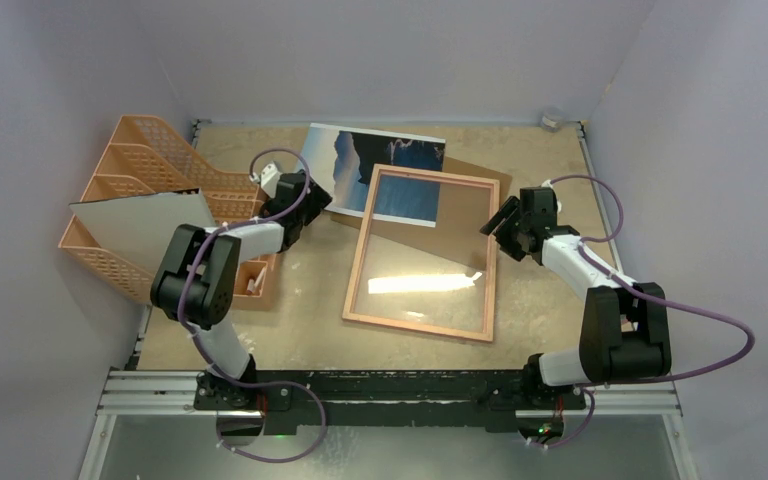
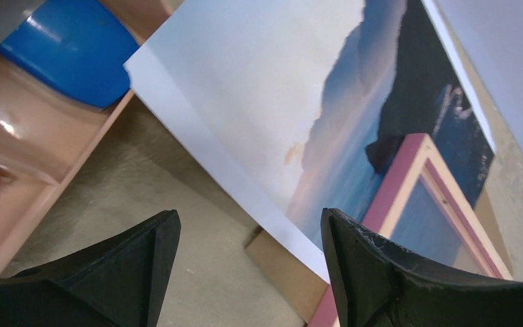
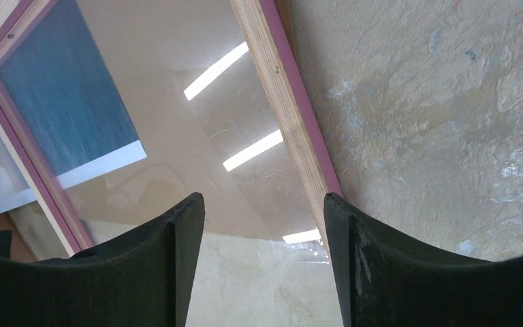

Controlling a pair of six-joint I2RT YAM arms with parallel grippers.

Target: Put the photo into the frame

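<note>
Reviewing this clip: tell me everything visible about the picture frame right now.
The frame is a large rectangle with a thin pink outer border, a tan wood-looking rim facing up and a clear pane reflecting bright light strips. It lies flat on the table, slightly skewed, with nothing mounted in it. Its far end overlaps the photo and a brown board, both visible through the pane. Nothing grips it; the open right gripper hovers by its right rail.

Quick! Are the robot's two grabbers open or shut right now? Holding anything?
Left gripper: jaws open, holding nothing, by the photo.
Right gripper: jaws open, holding nothing, over the frame.
</note>
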